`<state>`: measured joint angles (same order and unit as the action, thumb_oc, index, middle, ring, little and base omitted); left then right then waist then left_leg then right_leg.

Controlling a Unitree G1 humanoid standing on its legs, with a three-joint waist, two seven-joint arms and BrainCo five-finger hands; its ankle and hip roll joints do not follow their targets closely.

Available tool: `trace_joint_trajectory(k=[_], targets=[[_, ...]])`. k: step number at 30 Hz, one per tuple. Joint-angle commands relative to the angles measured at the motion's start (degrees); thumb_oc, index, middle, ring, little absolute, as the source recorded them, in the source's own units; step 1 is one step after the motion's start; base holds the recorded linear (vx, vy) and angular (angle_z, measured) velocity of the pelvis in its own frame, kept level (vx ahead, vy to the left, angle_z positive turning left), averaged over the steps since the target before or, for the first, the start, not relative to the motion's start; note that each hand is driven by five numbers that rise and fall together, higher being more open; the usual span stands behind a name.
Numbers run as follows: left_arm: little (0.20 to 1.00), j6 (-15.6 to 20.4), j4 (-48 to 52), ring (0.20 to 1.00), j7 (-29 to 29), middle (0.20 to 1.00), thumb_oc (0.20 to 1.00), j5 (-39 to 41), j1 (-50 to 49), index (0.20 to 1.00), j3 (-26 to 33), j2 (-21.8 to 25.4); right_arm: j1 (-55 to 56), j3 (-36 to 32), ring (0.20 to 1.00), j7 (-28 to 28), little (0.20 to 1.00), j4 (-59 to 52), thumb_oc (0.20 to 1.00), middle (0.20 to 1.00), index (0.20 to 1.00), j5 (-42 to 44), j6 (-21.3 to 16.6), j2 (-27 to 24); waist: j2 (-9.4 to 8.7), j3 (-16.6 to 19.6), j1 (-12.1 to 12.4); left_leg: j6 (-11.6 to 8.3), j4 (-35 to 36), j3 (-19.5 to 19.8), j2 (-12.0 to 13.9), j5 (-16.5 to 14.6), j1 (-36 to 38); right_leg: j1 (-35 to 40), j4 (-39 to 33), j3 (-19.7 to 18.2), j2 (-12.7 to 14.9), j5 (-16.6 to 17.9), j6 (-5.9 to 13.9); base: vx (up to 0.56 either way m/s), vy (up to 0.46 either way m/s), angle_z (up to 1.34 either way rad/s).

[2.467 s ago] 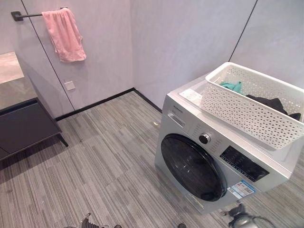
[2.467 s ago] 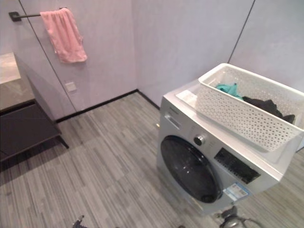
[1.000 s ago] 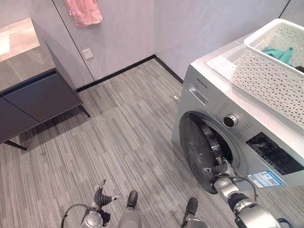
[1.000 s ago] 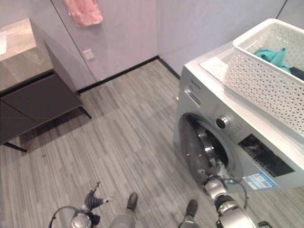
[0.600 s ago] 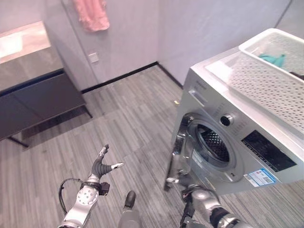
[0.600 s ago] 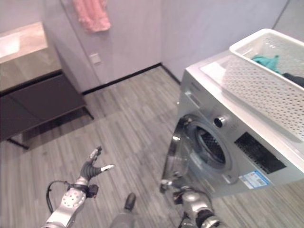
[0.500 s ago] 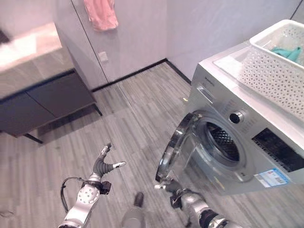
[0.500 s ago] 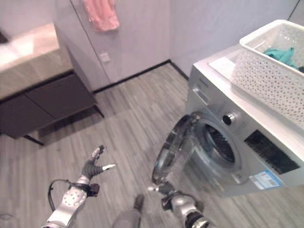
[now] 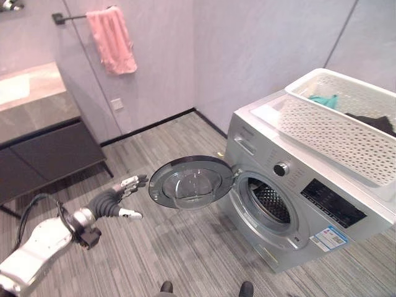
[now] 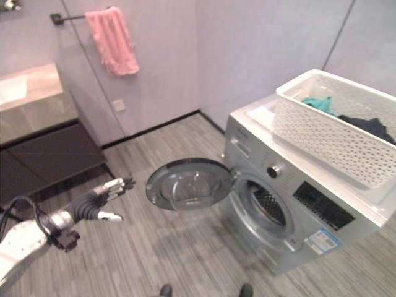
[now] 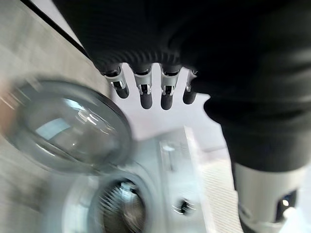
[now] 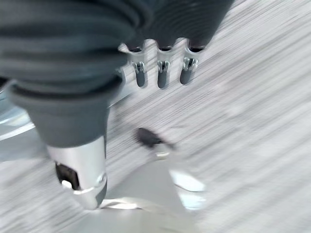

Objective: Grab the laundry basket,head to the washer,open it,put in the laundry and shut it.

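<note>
The washer (image 9: 297, 204) stands at the right with its round door (image 9: 190, 182) swung fully open to the left, exposing the drum opening (image 9: 267, 204). The white laundry basket (image 9: 346, 124) rests on the washer's top, holding a teal garment (image 9: 324, 99) and a dark garment (image 9: 371, 121). The left hand (image 9: 114, 199) hovers just left of the door edge, fingers (image 9: 132, 182) extended and relaxed, grasping nothing. The right hand (image 12: 97, 63) faces the floor, fingers (image 12: 162, 75) straight and empty. The garments should be light, soft and limp; gather each at a bunched fold. The perforated plastic basket looks stiff and light; grip it at the rim. A label (image 9: 329, 237) sits on the washer front; its print is illegible.
</note>
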<state>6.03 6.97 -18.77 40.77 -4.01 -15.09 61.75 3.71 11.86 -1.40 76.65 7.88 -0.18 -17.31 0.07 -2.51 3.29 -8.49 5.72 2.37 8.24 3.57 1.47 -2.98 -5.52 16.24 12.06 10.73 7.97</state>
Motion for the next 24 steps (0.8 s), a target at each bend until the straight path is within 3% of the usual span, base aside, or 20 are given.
trace_joint_trajectory(k=[1, 2, 3, 4, 5, 8, 11, 12, 13, 14, 16, 17, 19, 20, 21, 22, 23, 24], targets=[[1.0, 0.0, -0.9, 1.0, -4.9, 1.0, 1.0, 1.0, 9.3, 1.0, -11.4, 2.8, -5.0, -0.3, 1.0, 0.9, 1.0, 2.0, 1.0, 1.0, 1.0, -2.2, -0.6, 2.5, 0.6, -3.2, -1.0, 5.41, -0.7, -3.1, -3.0, -9.8, 3.5, 5.6, 0.5, -0.3, 3.4, -8.2, 2.19, 0.06, 0.017, -0.08], [1.0, 0.0, -0.9, 1.0, -4.9, 1.0, 1.0, 1.0, 9.3, 1.0, -11.4, 2.8, -5.0, -0.3, 1.0, 0.9, 1.0, 2.0, 1.0, 1.0, 1.0, -2.2, -0.6, 2.5, 0.6, -3.2, -1.0, 5.41, -0.7, -3.1, -3.0, -9.8, 3.5, 5.6, 0.5, -0.3, 3.4, -8.2, 2.19, 0.06, 0.044, -0.15], [1.0, -0.3, -3.0, 1.0, -5.4, 1.0, 1.0, -0.3, 15.1, 1.0, -18.1, 4.0, -5.2, -0.6, 1.0, 1.6, 1.0, 2.6, 1.0, 1.0, 1.0, -2.6, -0.5, 1.5, 0.28, -2.9, -2.1, 5.89, -0.7, -3.6, -3.4, -10.0, 3.7, 5.2, 0.5, -1.0, 3.6, -7.6, 2.54, 0.03, 0.04, -0.26], [1.0, -0.3, -3.2, 1.0, -5.4, 1.0, 1.0, -0.3, 15.7, 1.0, -18.7, 4.0, -5.1, -0.8, 1.0, 1.6, 1.0, 2.6, 1.0, 1.0, 1.0, -2.6, -0.5, 1.6, 0.25, -2.9, -1.9, 5.9, -0.7, -3.7, -3.4, -10.0, 3.7, 5.2, 0.5, -1.0, 3.6, -7.6, 2.56, 0.07, 0.099, -0.34], [1.0, -0.4, -5.6, 1.0, -5.7, 1.0, 1.0, -0.5, 20.8, 1.0, -24.1, 3.8, -5.0, -1.0, 1.0, 1.8, 1.0, 3.0, 1.0, 1.0, 1.0, -2.8, -0.1, 0.7, -0.04, -2.8, -2.5, 6.51, -0.7, -4.3, -4.1, -10.5, 4.3, 5.1, 0.5, -1.6, 4.2, -6.9, 3.13, 0.07, 0.121, -0.37], [1.0, -0.7, -8.4, 1.0, -6.2, 1.0, 1.0, -2.1, 27.5, 1.0, -30.8, 2.9, -5.2, -2.3, 1.0, 2.0, 1.0, 3.7, 1.0, 1.0, 1.0, -2.1, 0.6, -1.1, -0.06, -2.6, -4.0, 7.91, -1.0, -4.0, -5.8, -11.5, 4.9, 5.3, 0.9, -2.5, 6.0, -5.3, 3.85, 0.07, 0.173, -0.17], [1.0, -0.1, -12.1, 1.0, -5.0, 1.0, 1.0, -7.1, 32.9, 1.0, -35.1, 0.5, -4.8, -4.2, 1.0, 1.9, 1.0, 2.5, 1.0, 1.0, 1.0, 0.9, 0.7, -2.4, 0.8, -4.3, -6.0, 9.88, -2.0, -3.2, -7.0, -12.3, 5.8, 0.3, 12.6, -6.7, 7.0, -6.2, 2.73, 0.02, 0.221, 0.02], [1.0, 0.9, -15.5, 1.0, -2.2, 1.0, 1.0, -12.7, 31.1, 1.0, -31.4, -1.6, -5.7, -4.1, 1.0, 1.7, 1.0, 0.4, 1.0, 1.0, 1.0, 3.2, 0.4, -2.8, 1.69, -6.4, -7.3, 10.76, -2.3, -4.0, -6.3, -12.4, 6.7, -6.2, 22.8, -10.3, 4.1, -7.5, 1.97, -0.02, 0.189, 0.02], [1.0, 0.9, -15.5, 1.0, -2.3, 1.0, 1.0, -12.7, 30.9, 1.0, -31.2, -1.7, -5.7, -4.0, 1.0, 1.7, 1.0, 0.4, 1.0, 1.0, 1.0, 3.2, 0.5, -2.9, 1.68, -6.1, -7.2, 10.76, -2.3, -4.3, -6.4, -12.3, 6.4, -6.8, 23.0, -10.7, 4.1, -7.4, 1.94, 0.06, 0.159, 0.02], [1.0, 0.4, -21.0, 1.0, 0.6, 1.0, 1.0, -19.3, 27.6, 1.0, -25.6, -5.6, -6.6, -4.2, 1.0, 1.6, 1.0, -0.4, 1.0, 1.0, 1.0, 4.5, 0.5, -3.0, 2.18, -6.6, -7.6, 10.96, -1.7, -5.8, -6.4, -12.9, 8.2, -10.3, 24.5, -9.2, 2.3, -7.5, 2.21, 0.14, 0.021, -0.46], [1.0, -0.4, -26.8, 1.0, 3.3, 1.0, 1.0, -26.9, 25.3, 1.0, -19.9, -11.1, -7.1, -4.3, 1.0, 1.7, 1.0, -1.2, 1.0, 1.0, 1.0, 5.2, 0.6, -3.2, 2.39, -6.9, -8.1, 10.75, -1.1, -6.7, -6.5, -14.1, 10.2, -11.2, 19.1, -7.1, -0.6, -8.0, 1.87, 0.26, -0.051, -1.05], [1.0, -1.7, -32.0, 1.0, 5.3, 1.0, 1.0, -34.2, 24.6, 1.0, -15.4, -15.2, -7.8, -4.9, 1.0, 1.8, 1.0, -1.6, 1.0, 1.0, 1.0, 5.3, 1.1, -3.1, 2.15, -7.2, -8.2, 10.65, -1.1, -7.3, -6.5, -15.8, 11.8, -12.6, 13.8, -4.2, -1.5, -7.0, 2.6, 0.32, -0.127, -0.64], [1.0, -3.0, -40.1, 1.0, 7.0, 1.0, 1.0, -41.8, 27.6, 1.0, -14.4, -21.8, -8.7, -5.2, 1.0, 1.6, 1.0, -1.6, 1.0, 1.0, 1.0, 5.3, 1.8, -3.4, 2.03, -7.5, -8.7, 10.12, -2.0, -8.2, -6.1, -16.7, 12.9, -13.6, 10.6, -1.2, -2.0, -5.1, 2.2, 0.25, -0.13, 0.14], [1.0, -3.0, -40.2, 1.0, 7.0, 1.0, 1.0, -41.8, 27.6, 1.0, -14.5, -21.8, -8.6, -5.2, 1.0, 1.7, 1.0, -1.6, 1.0, 1.0, 1.0, 5.3, 1.8, -3.4, 2.69, -7.4, -8.6, 10.2, -1.9, -7.8, -5.5, -17.5, 13.4, -13.3, 11.0, -1.6, -2.6, -6.0, 2.8, 0.27, -0.213, 0.18], [1.0, -4.0, -47.1, 1.0, 9.3, 1.0, 1.0, -47.9, 30.8, 1.0, -15.2, -26.7, -8.2, -5.9, 1.0, 1.9, 1.0, -1.5, 1.0, 1.0, 1.0, 6.3, 2.0, -3.6, 1.51, -6.6, -9.4, 9.28, -3.9, -7.9, -5.3, -18.0, 13.8, -11.9, 10.2, -1.7, -2.9, -5.9, 1.0, 0.38, -0.344, 0.2], [1.0, -4.9, -53.5, 1.0, 12.7, 1.0, 1.0, -51.4, 33.1, 1.0, -15.6, -32.2, -7.4, -7.1, 1.0, 2.6, 1.0, -0.6, 1.0, 1.0, 1.0, 7.5, 2.0, -4.1, 1.62, -6.1, -10.2, 6.53, -12.5, -8.5, -2.5, -13.7, 10.8, -9.4, 10.8, -1.5, -5.0, -7.7, -1.69, 0.44, -0.474, 0.16], [1.0, -5.6, -56.2, 1.0, 13.1, 1.0, 1.0, -52.0, 34.1, 1.0, -16.4, -33.9, -7.5, -7.0, 1.0, 3.4, 1.0, 0.1, 1.0, 1.0, 1.0, 7.9, 1.9, -4.1, 1.95, -6.2, -10.1, 4.82, -20.5, -9.0, -0.1, -10.6, 7.3, -7.0, 10.5, -1.2, -6.3, -9.8, -2.5, 0.35, -0.548, 0.6], [1.0, -6.7, -59.2, 1.0, 14.4, 1.0, 1.0, -53.2, 35.1, 1.0, -16.3, -35.1, -7.5, -6.4, 1.0, 4.1, 1.0, 0.1, 1.0, 1.0, 1.0, 8.8, 2.0, -3.9, 0.93, -7.2, -9.3, 4.05, -37.5, -7.8, 2.4, -5.7, -0.7, -3.1, 8.3, -1.0, -8.5, -11.2, -5.96, 0.26, -0.456, 0.52]])
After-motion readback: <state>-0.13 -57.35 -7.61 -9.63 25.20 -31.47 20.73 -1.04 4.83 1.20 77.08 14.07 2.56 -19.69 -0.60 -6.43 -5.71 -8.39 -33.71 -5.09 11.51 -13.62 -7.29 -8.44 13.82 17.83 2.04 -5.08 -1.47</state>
